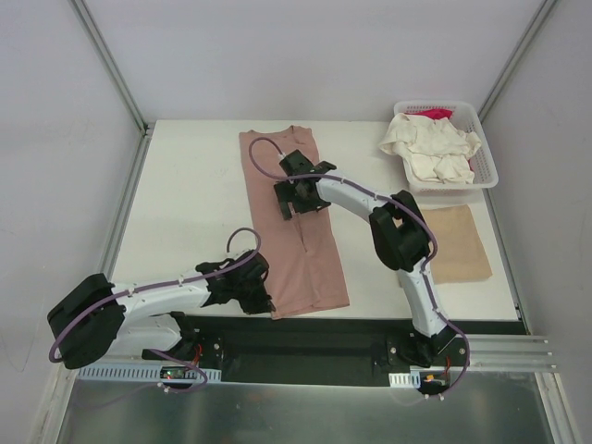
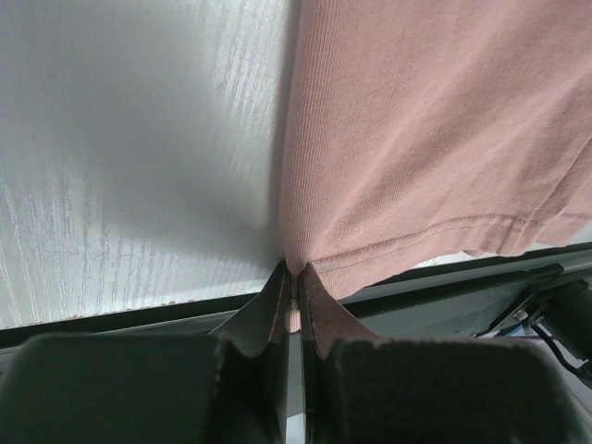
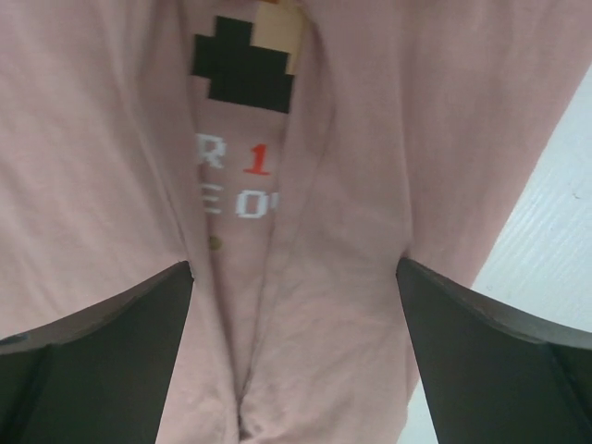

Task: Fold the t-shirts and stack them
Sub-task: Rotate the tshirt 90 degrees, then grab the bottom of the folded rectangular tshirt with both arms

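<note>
The dusty-pink t-shirt [image 1: 294, 231] lies as a long narrow strip down the table's middle, both sides folded inward. My left gripper [image 1: 261, 298] is shut on its near left hem corner [image 2: 305, 264] at the table's front edge. My right gripper [image 1: 298, 196] is open and hovers over the shirt's upper middle; in the right wrist view the fingers [image 3: 111, 314] straddle the fold seam, with the pixel print and white text [image 3: 242, 176] showing between the flaps. A folded tan t-shirt [image 1: 456, 242] lies at the right. Cream [image 1: 433, 148] and magenta [image 1: 435, 114] t-shirts sit in the basket.
The white slatted plastic basket [image 1: 488, 166] stands at the back right corner. The black mounting rail [image 1: 305, 342] runs along the table's near edge. Metal frame posts rise at the back corners.
</note>
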You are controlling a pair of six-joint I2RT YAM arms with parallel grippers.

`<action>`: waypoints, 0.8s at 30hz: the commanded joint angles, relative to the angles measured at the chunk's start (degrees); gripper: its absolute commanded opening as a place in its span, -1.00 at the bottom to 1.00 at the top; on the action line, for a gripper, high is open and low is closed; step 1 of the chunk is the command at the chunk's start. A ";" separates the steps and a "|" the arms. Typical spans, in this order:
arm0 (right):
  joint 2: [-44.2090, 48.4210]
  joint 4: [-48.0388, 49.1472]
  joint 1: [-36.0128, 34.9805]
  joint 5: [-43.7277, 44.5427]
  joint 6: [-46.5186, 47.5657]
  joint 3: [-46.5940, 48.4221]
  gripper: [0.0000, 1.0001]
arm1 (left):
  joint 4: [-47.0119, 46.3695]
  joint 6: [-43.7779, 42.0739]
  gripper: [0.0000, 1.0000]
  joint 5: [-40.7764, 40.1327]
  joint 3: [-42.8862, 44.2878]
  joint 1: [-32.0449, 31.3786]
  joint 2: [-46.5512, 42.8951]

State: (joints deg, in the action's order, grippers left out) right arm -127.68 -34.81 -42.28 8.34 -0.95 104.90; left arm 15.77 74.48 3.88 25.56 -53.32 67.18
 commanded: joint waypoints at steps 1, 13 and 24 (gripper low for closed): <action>0.41 -3.25 2.29 0.89 0.07 3.91 0.93 | 6.73 -0.21 -1.00 0.43 -3.23 -1.09 -0.55; 31.84 7.72 2.82 -13.44 -2.64 -27.92 0.93 | 6.99 -2.14 -1.00 0.34 -2.09 -1.17 -1.08; 59.55 9.59 1.94 -23.62 -13.73 -64.46 0.98 | 6.91 -3.81 -1.00 1.57 -2.71 -1.08 -1.61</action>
State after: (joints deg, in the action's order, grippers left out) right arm -71.40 -24.16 -39.57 -7.62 -9.85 47.81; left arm 16.29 73.23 4.99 24.45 -53.69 65.34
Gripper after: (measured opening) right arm 0.985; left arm 0.013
